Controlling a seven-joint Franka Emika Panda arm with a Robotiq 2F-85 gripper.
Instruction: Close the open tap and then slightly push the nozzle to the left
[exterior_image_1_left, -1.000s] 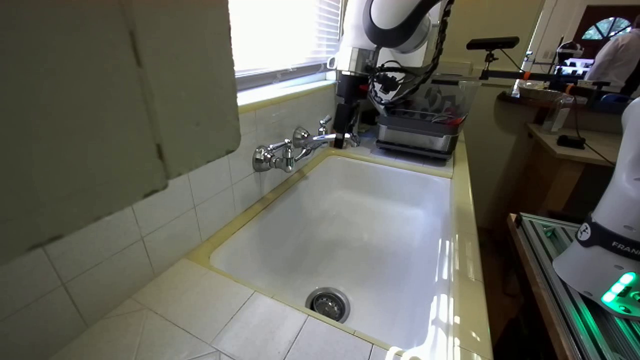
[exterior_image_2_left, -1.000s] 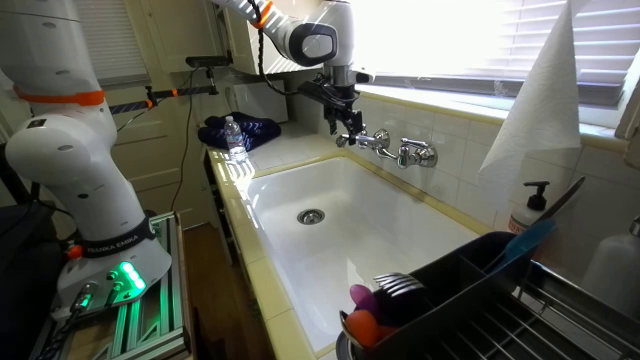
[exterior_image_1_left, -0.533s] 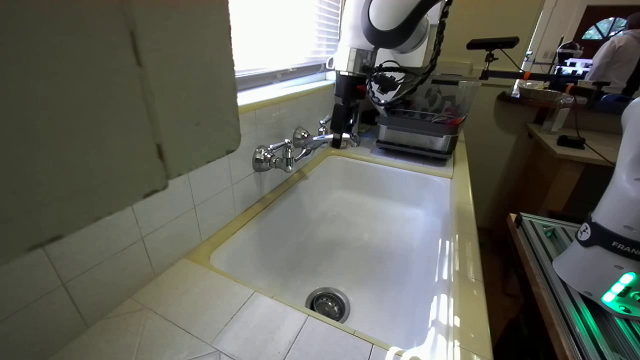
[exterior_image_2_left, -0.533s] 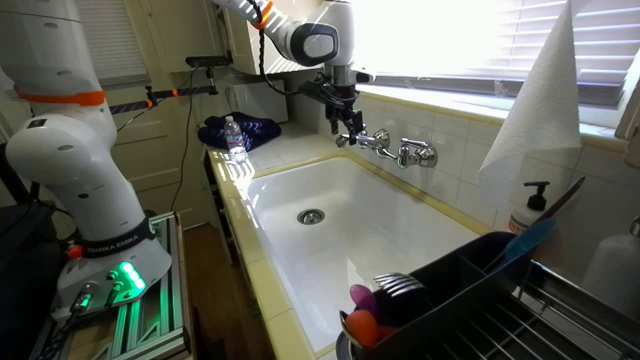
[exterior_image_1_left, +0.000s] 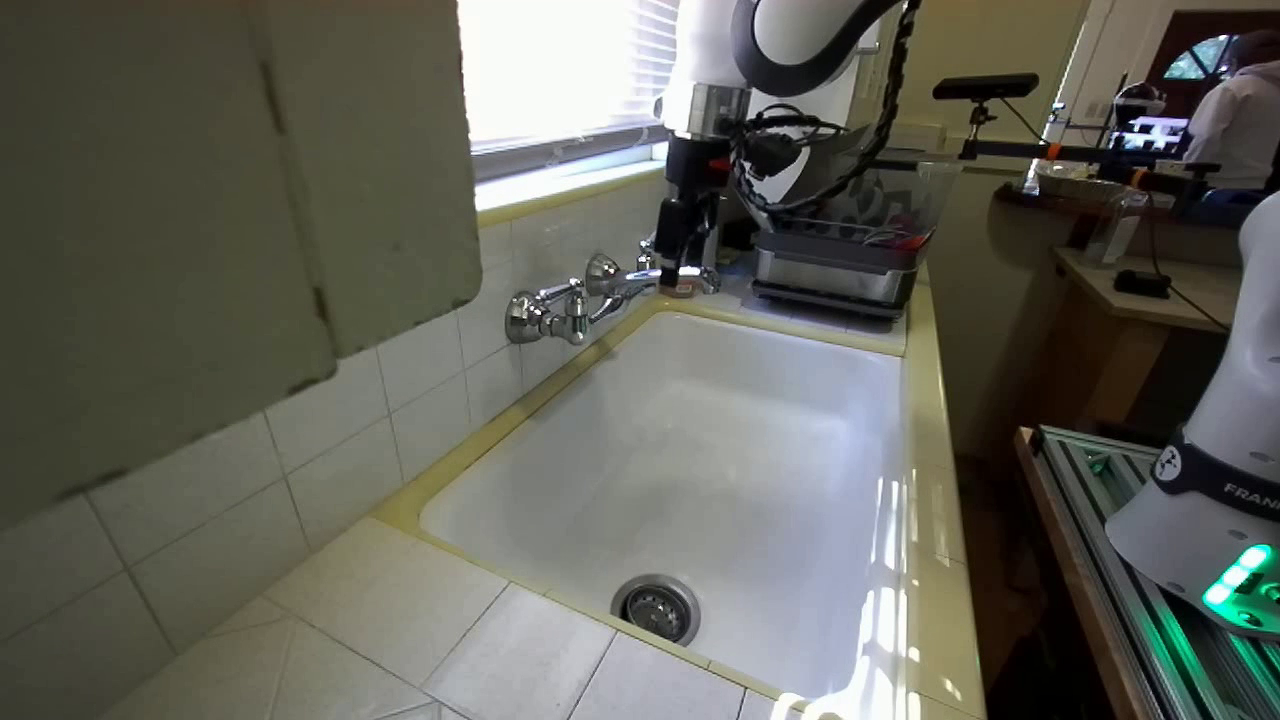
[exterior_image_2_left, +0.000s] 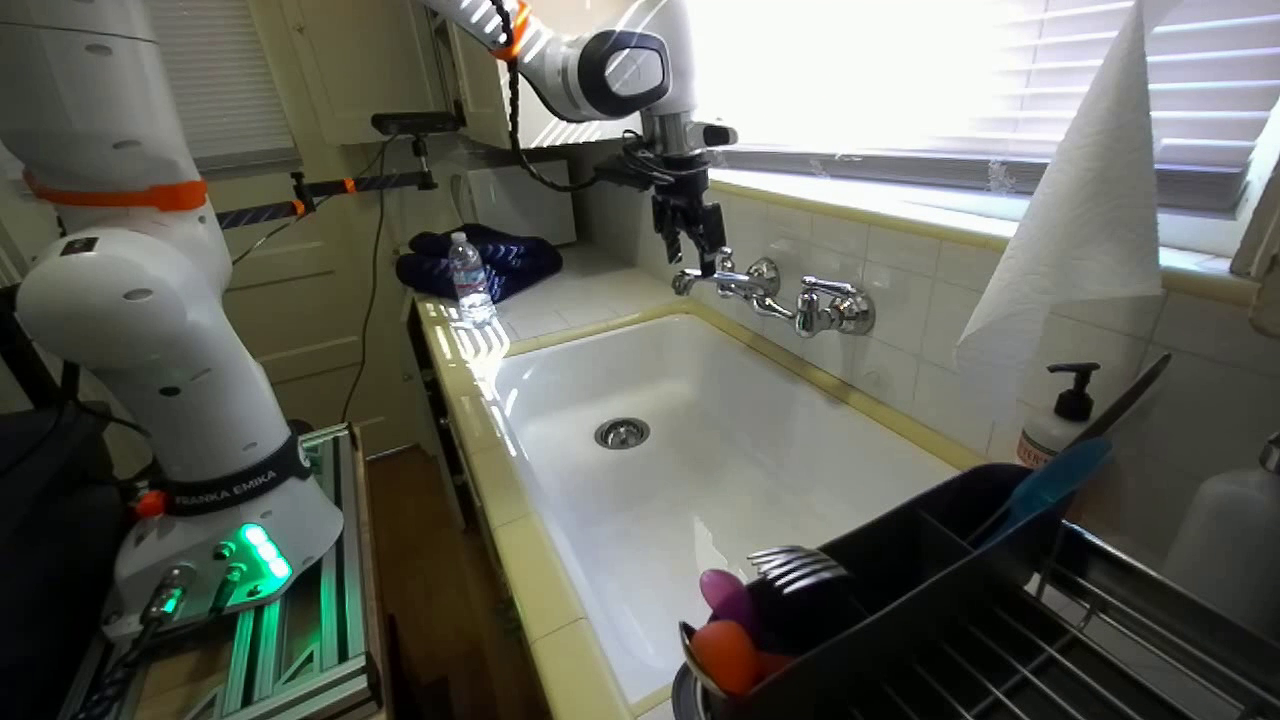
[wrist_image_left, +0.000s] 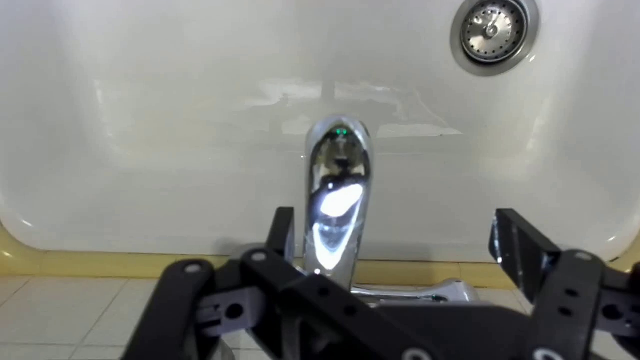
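The chrome tap (exterior_image_1_left: 573, 318) is fixed to the tiled wall above the sink and also shows in an exterior view (exterior_image_2_left: 815, 308). Its slim nozzle (exterior_image_2_left: 735, 284) reaches out over the basin; in the wrist view the nozzle (wrist_image_left: 340, 165) points up the picture. My gripper (wrist_image_left: 397, 232) is open around the nozzle's near part. The left finger in that view is close beside the nozzle; the right finger is far from it. A chrome handle (wrist_image_left: 452, 291) shows partly behind the gripper. In an exterior view my gripper (exterior_image_2_left: 690, 264) hangs just above the nozzle. No running water is visible.
The white sink (exterior_image_2_left: 640, 520) lies below, with its drain (exterior_image_1_left: 657, 610). A dish rack (exterior_image_2_left: 950, 560) with utensils, a paper towel (exterior_image_2_left: 1070, 220) and a soap bottle (exterior_image_2_left: 1050, 430) stand at one end. A water bottle (exterior_image_2_left: 470, 280) stands at the far end. The window sill (exterior_image_1_left: 570, 180) is above.
My gripper has risen slightly and tilted a little, its fingertip now higher against the nozzle. The tap and nozzle have not visibly moved.
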